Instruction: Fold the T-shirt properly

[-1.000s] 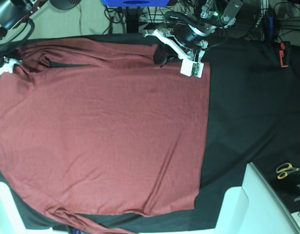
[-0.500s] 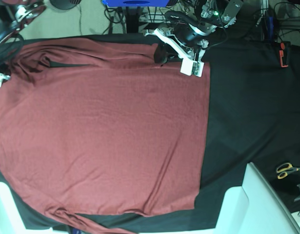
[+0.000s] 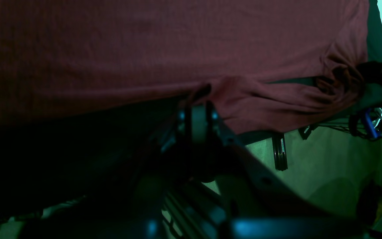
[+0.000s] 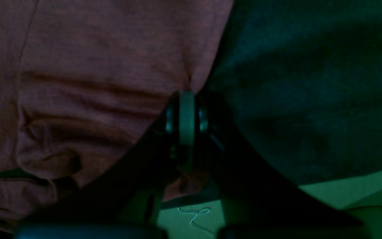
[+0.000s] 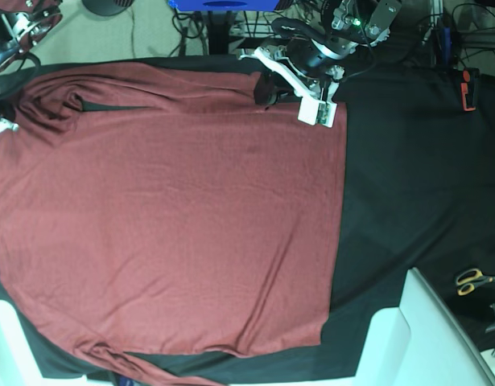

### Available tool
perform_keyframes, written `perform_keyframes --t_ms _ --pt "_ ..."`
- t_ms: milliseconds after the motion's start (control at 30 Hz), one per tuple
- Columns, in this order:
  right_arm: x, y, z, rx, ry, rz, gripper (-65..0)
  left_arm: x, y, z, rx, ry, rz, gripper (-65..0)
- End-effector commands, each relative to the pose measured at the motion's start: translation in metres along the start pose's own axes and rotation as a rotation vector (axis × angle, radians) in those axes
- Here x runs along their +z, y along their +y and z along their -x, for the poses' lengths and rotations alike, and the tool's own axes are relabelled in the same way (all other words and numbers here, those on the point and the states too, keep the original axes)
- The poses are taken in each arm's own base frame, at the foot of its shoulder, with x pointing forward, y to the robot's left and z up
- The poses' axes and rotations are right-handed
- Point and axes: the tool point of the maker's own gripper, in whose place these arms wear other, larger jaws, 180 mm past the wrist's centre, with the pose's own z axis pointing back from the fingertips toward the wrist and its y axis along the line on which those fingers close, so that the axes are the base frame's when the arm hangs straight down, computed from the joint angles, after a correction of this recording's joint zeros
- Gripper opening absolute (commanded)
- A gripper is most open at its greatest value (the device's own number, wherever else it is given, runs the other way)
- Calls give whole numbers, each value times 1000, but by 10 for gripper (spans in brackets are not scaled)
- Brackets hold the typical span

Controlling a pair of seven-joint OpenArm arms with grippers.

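T-shirt (image 5: 175, 225) is lying spread flat on the black cloth sheet (image 5: 408, 185), covering most of the left and middle of the base view. Brick-red thin knit, fine heathered texture, no print. Body is mostly smooth; hem edge is running roughly straight down the right side, with the bottom corner curling slightly. One sleeve is lying folded along the top edge with long creases; fabric is bunching at the top-left and bottom-left corners.

Left gripper (image 5: 267, 90) is sitting at the shirt's top edge near the hem corner, arm reaching in from the top of the base view, wrist angled down toward the cloth, white bracket showing. In the left wrist view the fingers (image 3: 199, 109) are pinched together, with a red fold puckering right at the tips, so it is clamping the T-shirt (image 3: 164, 49) edge.

Right gripper (image 4: 187, 96) is barely showing in the base view, at the far top-left corner. In its wrist view the jaws are pressed narrow with no gap, tips sitting where the red edge (image 4: 104, 66) is meeting the black sheet (image 4: 310, 73), fabric gathering to a point at the tips. Looks like it is nipping the shirt edge.

Yellow-handled scissors (image 5: 472, 281) are lying well apart, at the right, beside a white panel (image 5: 424, 338).
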Motion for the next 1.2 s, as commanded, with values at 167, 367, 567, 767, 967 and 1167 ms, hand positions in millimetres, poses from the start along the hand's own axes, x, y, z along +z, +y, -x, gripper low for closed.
perform_keyframes --t_ms 167,367,567,767,967,1167 --pt "0 3 0 11 11 -17 -648 5 -14 -21 -7 -66 42 -650" --pt "0 4 0 17 13 -17 -648 2 -21 -43 55 -101 96 -650" --pt "0 4 1 17 15 -17 -648 6 8 -88 167 -158 100 -650" --pt "-1 5 1 17 15 -18 -648 6 21 -126 148 -189 85 -650" --pt "-2 7 2 16 17 -22 -648 1 18 -153 152 -215 81 -650" --pt "-2 7 3 16 19 -22 -648 -4 15 -168 168 -228 67 -650"
